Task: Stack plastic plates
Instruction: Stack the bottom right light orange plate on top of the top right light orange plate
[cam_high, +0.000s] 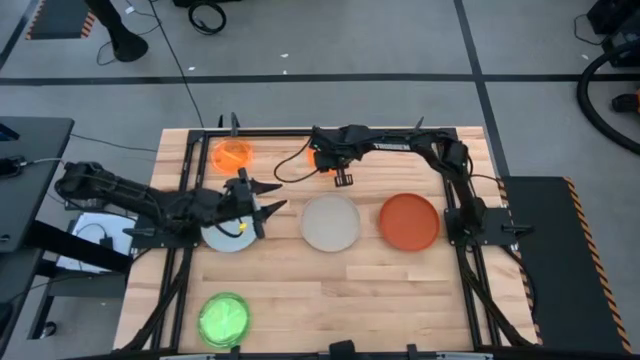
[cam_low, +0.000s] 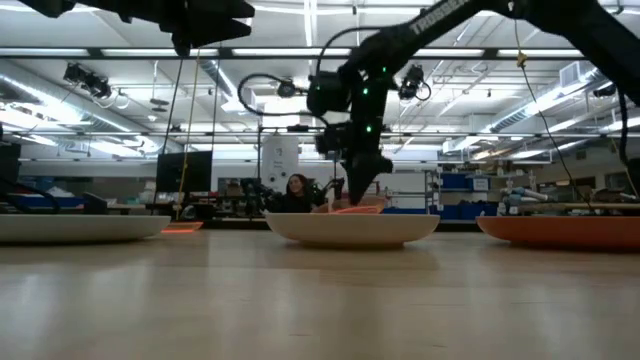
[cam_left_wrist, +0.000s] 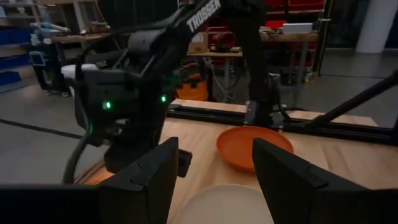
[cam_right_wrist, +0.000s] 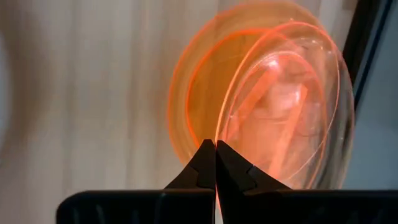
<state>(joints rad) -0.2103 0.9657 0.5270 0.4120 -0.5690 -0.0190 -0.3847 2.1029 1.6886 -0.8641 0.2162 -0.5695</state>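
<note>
Seen from above: right claw (cam_high: 343, 180) out over the back of the wooden desk (cam_high: 400, 290), just behind the off-white round opaque plastic plate (cam_high: 330, 222). Hardly any sign there of a load. Only in the right wrist view plain: tips pinched together on the rim of a translucent neon orange plastic plate (cam_right_wrist: 292, 106), hanging tilted. At desk height, just an orange sliver under that claw, right above the off-white plate; whether touching, cannot tell.

Left claw (cam_high: 268, 198) half open and empty, over the edge of the pale blue round plastic plate (cam_high: 225, 238). Through its wrist camera, a look between the two dark fingers (cam_left_wrist: 149, 183) at the rust red-orange round plastic plate (cam_left_wrist: 252, 146) and the right arm's body.

From overhead only: more translucent orange plastic (cam_high: 233, 153) at the back left, a translucent neon green plastic plate (cam_high: 224, 318) at the front left.

From the low camera only: a seated person (cam_low: 297, 190) in the room beyond.
</note>
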